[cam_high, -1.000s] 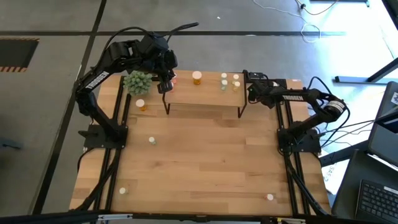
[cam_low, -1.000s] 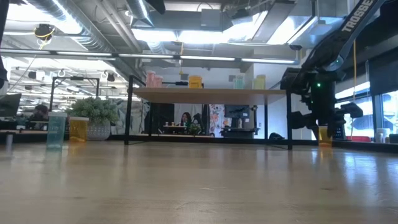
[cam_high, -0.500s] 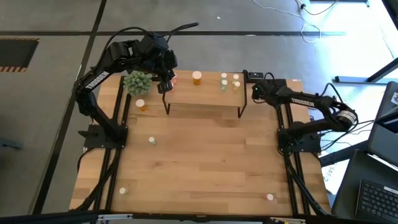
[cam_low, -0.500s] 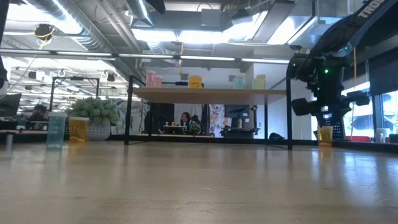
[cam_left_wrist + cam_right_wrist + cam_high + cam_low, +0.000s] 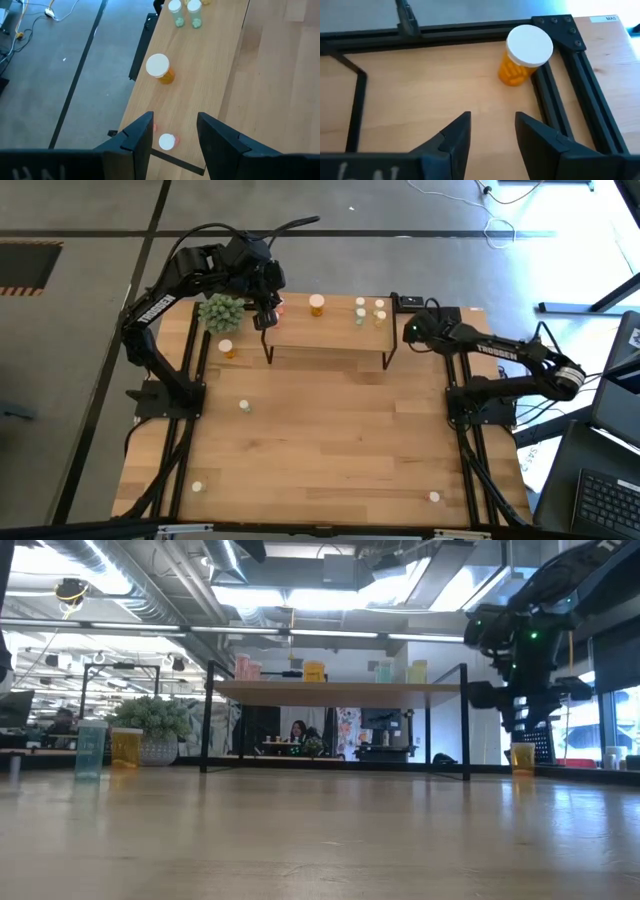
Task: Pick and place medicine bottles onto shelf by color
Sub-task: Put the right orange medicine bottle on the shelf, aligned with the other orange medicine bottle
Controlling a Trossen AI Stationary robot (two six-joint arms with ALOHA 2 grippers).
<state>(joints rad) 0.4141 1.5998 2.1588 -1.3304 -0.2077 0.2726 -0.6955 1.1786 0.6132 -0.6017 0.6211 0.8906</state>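
Observation:
The shelf [image 5: 328, 323] stands at the table's far edge. It carries a pink bottle [image 5: 167, 141] at its left end, an orange bottle [image 5: 160, 67] mid-shelf and pale green bottles [image 5: 185, 11] toward the right. My left gripper [image 5: 174, 136] hovers open above the pink bottle, one finger on either side of it, apart from it. My right gripper [image 5: 492, 131] is open and empty off the shelf's right end, raised above the table [image 5: 525, 705]. An orange bottle [image 5: 525, 55] with a white cap stands on the table just ahead of it, beside the black frame corner.
A spiky green plant [image 5: 222, 312] stands left of the shelf. An orange bottle [image 5: 228, 348] and three white-capped bottles [image 5: 243, 407] [image 5: 197, 487] [image 5: 434, 497] stand scattered on the table. Black arm-base rails [image 5: 470, 430] run along both sides.
My right gripper has risen from near the tabletop and drawn a little toward the table's right edge, staying open. The orange bottle beside it has stayed standing on the table.

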